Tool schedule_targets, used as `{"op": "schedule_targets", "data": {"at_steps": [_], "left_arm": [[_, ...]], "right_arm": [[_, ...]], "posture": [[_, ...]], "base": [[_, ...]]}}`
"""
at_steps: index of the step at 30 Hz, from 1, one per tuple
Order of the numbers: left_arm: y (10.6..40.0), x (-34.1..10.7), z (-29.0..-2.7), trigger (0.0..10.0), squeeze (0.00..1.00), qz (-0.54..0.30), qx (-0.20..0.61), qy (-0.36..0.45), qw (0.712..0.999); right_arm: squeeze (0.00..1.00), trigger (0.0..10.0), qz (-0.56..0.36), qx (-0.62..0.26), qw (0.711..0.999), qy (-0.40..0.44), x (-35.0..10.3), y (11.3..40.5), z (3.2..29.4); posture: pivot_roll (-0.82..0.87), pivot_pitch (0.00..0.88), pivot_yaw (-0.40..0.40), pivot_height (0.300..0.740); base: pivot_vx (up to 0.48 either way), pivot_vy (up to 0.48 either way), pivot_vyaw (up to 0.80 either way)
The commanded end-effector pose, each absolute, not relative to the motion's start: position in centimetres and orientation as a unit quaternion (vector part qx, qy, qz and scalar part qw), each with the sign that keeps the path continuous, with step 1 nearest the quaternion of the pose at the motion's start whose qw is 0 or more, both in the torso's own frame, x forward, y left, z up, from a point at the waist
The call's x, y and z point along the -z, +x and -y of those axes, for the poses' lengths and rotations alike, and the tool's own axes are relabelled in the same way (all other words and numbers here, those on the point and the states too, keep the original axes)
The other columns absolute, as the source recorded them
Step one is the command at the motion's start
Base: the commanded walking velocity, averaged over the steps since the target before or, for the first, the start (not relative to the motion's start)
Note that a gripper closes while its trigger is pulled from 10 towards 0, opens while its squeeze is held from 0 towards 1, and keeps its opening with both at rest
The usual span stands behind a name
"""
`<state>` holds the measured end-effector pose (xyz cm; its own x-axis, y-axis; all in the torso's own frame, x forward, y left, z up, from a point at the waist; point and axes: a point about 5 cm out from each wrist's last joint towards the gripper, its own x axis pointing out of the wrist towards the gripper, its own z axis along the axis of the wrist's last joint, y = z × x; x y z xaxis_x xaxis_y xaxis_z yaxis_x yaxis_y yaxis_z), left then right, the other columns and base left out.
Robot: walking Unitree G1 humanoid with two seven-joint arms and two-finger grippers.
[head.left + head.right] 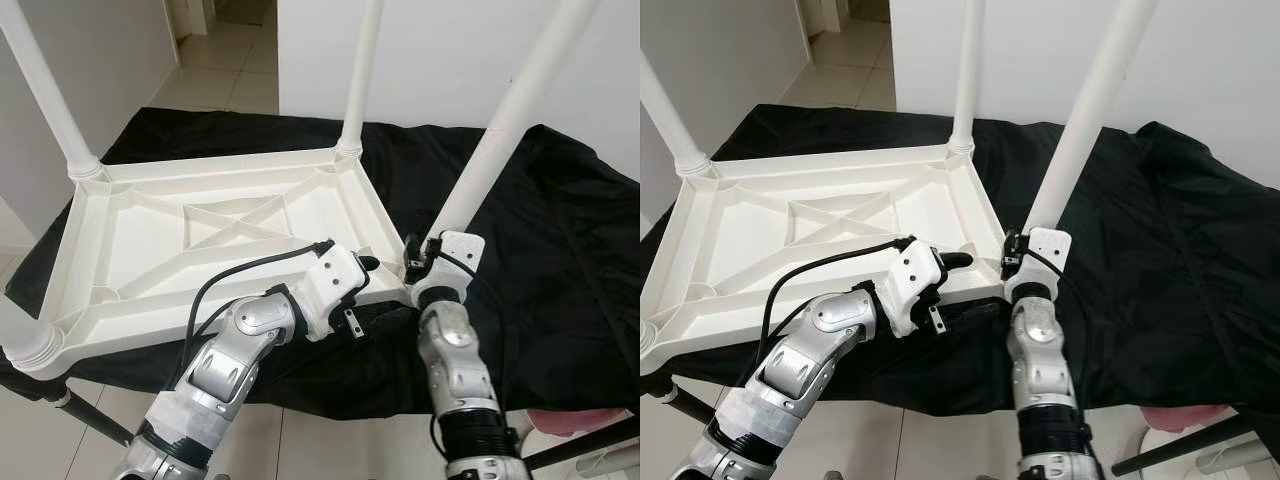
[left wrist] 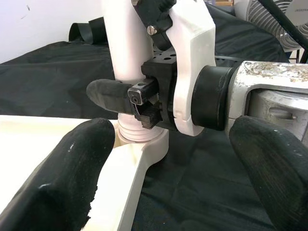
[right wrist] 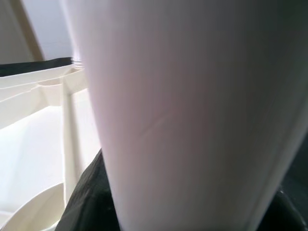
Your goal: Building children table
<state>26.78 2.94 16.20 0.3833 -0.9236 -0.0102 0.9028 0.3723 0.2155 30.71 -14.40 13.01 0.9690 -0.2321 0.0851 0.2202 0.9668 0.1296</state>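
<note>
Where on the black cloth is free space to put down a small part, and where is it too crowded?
Free: the black cloth right of the right tool, and the strip behind the upturned tabletop toward the wall. Crowded: the near right corner, where the right tool grips a leg and the open left tool hovers beside it.

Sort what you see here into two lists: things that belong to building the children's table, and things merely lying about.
Belongs to the job:
- upturned white tabletop
- near-corner leg, gripped by the right gripper
- the other fitted legs
- left gripper, open beside that corner

Just lying about:
- black cloth under the tabletop
- fan in the background
- pink item on the floor
</note>
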Motion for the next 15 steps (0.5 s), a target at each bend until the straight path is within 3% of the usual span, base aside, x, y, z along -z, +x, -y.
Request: {"op": "schedule_targets", "data": {"at_steps": [1, 10, 11, 12, 13, 15], "left_arm": [[27.1, -16.2, -3.2, 10.0, 0.00, 0.059, 0.519, 0.088, 0.848], [27.1, -16.2, -3.5, 10.0, 0.00, 0.057, 0.512, 0.086, 0.853], [27.1, -16.2, -3.5, 10.0, 0.00, 0.058, 0.512, 0.086, 0.853], [27.1, -16.2, -3.5, 10.0, 0.00, 0.058, 0.512, 0.086, 0.853], [27.1, -16.2, -3.5, 10.0, 0.00, 0.058, 0.512, 0.085, 0.853], [27.2, -16.2, -3.5, 10.0, 0.00, 0.058, 0.512, 0.086, 0.853]], "right_arm": [[0.00, 10.0, 0.022, 0.147, 0.987, 0.068, -12.0, 30.3, 14.5], [0.00, 10.0, 0.017, 0.155, 0.985, 0.068, -12.3, 30.0, 14.3], [0.61, 10.0, 0.021, 0.147, 0.987, 0.069, -12.5, 30.0, 14.2], [0.61, 10.0, 0.021, 0.147, 0.987, 0.069, -12.5, 30.0, 14.2], [1.00, 10.0, 0.030, 0.133, 0.988, 0.075, -12.8, 30.0, 14.1], [1.00, 10.0, 0.042, 0.117, 0.989, 0.077, -13.1, 29.9, 14.1]], "posture": [[-0.02, 0.000, -0.050, 0.740], [-0.02, 0.000, -0.053, 0.740], [-0.02, 0.000, -0.055, 0.740], [-0.02, 0.000, -0.055, 0.740], [-0.02, 0.000, -0.055, 0.740], [-0.03, 0.000, -0.055, 0.740]], "base": [[0.000, 0.000, 0.00], [0.000, 0.000, 0.00], [0.000, 0.000, 0.00], [0.000, 0.000, 0.00], [0.000, 0.000, 0.00], [0.000, 0.000, 0.00]]}}
